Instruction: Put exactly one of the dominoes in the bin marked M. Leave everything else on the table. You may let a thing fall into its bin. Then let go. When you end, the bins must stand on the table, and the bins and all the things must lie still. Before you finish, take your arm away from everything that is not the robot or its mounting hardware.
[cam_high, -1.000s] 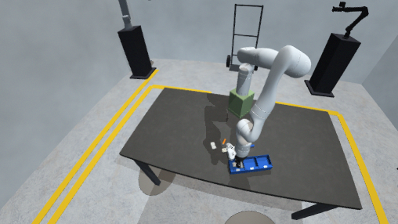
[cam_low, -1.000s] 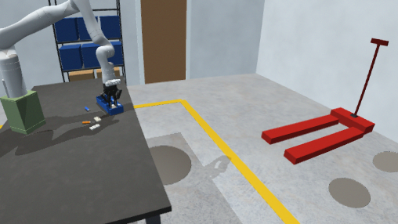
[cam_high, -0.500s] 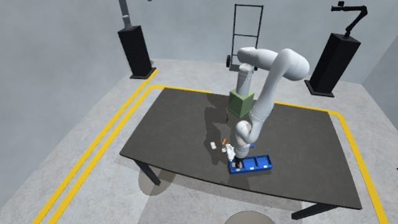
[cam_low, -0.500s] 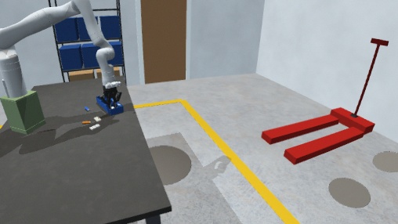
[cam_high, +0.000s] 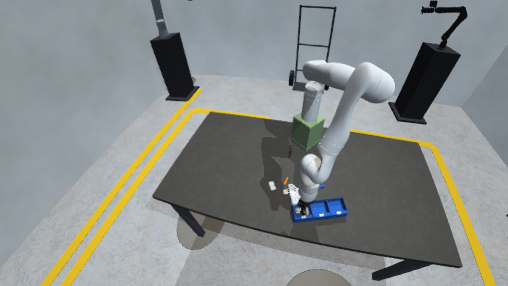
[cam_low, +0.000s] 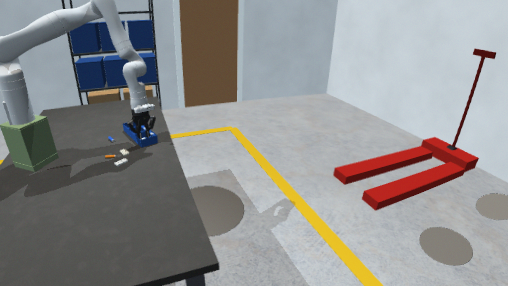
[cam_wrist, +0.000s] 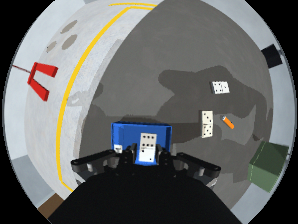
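Gripper (cam_high: 303, 208) (cam_low: 144, 133) (cam_wrist: 146, 149) approx. 1/3 open at blue bins (cam_high: 330, 218) (cam_low: 149, 142) (cam_wrist: 125, 131), domino (cam_wrist: 148, 142) btwn fingertips, prob. loose.

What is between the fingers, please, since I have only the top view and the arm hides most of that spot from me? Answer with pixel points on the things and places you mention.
Observer: The wrist view shows a white domino (cam_wrist: 148, 146) there, with six pips on its upper half; I cannot tell whether the fingers (cam_high: 304, 206) (cam_low: 152, 123) grip it.

Operator: Thank you. Could you also tell me whether the loose domino farther from the blue bins lies pips up?

Observer: Yes, the wrist view shows black pips on the upward face of that loose domino (cam_high: 272, 185) (cam_low: 120, 162) (cam_wrist: 219, 87).
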